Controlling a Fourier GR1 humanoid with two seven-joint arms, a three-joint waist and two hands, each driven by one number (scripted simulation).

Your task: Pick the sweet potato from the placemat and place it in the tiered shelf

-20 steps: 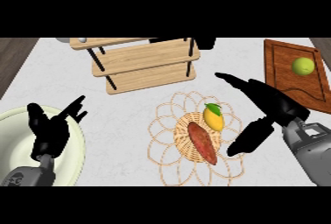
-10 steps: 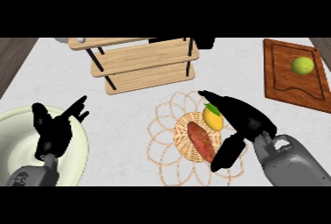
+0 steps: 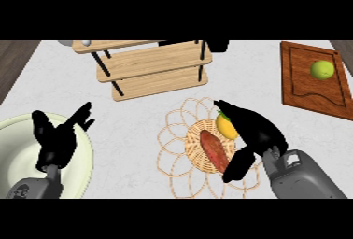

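While one sweet potato (image 3: pixel 214 150) lies on the single placemat (image 3: pixel 193 150) beside one yellow fruit (image 3: pixel 225 127), the right hand (image 3: pixel 254 133) spreads open just beside them — holding nothing; the left hand (image 3: pixel 59 140) rests open, empty.

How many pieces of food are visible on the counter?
3: the sweet potato and a yellow fruit on the placemat, a green fruit on the cutting board. The right robot hand may hide more.

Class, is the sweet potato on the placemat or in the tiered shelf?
On the placemat: the sweet potato lies on its woven centre, apart from the tiered shelf.
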